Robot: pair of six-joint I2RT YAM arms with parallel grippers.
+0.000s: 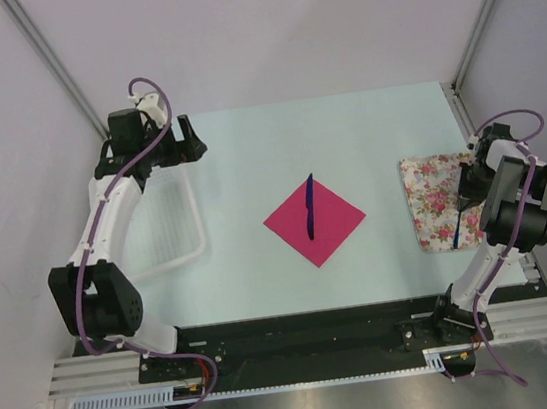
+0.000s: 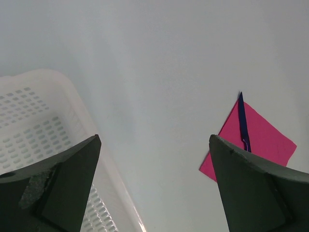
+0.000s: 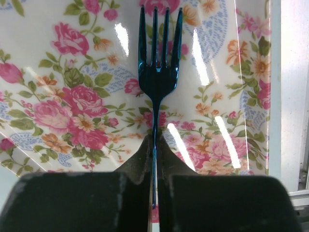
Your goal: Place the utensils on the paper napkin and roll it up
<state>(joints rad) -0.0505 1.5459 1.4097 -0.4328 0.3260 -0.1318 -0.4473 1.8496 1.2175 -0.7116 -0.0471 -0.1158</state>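
Right wrist view: right fingers (image 3: 153, 145) pinch the fork (image 3: 157, 67) handle thinly; it may pivot. Left fingers (image 2: 154, 188) gape, empty.

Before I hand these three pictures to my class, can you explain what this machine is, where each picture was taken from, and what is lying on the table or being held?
The machine is two small robot arms bolted at the table's near edge. The overhead picture looks down on both. The other two come from cameras on the wrists, one per arm.

On the pale table lies a thin magenta-pink square paper napkin with one slim dark blue utensil already on it. At left sits a white perforated plastic basket, at right a rectangular floral-patterned tray.

The left tool is open and holds nothing. The right tool is shut on a dark blue fork, over the tray.
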